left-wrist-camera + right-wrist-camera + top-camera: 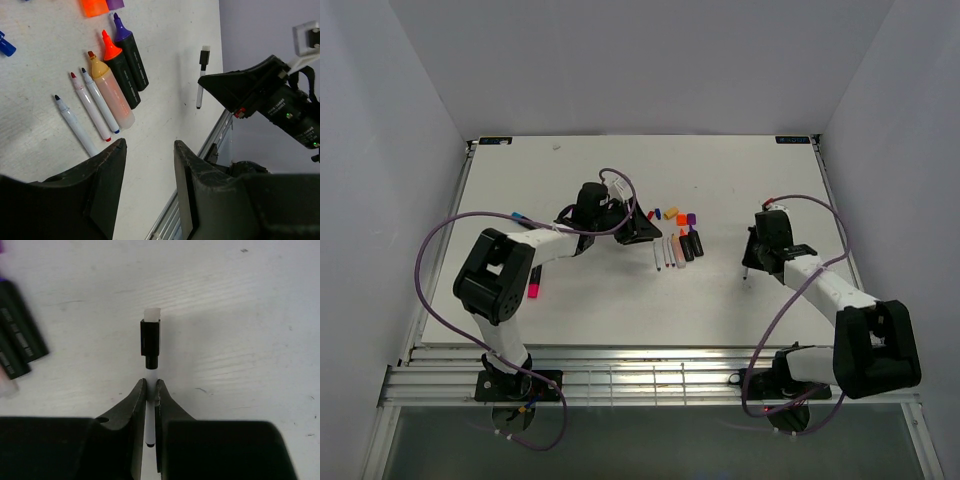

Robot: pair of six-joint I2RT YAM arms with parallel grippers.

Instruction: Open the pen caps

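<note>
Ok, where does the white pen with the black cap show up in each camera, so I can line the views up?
Top external: white pen right of centre, at the right hand.
Left wrist: the pen upper middle, cap uppermost.
Right wrist: the pen at centre, gripped by the hand, cap beyond its fingertips.
Shared landmark: the black highlighters, left of the pen in every view.

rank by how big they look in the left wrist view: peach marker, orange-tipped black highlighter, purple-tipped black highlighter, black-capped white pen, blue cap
1. peach marker, orange-tipped black highlighter, purple-tipped black highlighter: too alike to rank
2. black-capped white pen: thinner, shorter
3. blue cap, cut by the frame edge
</note>
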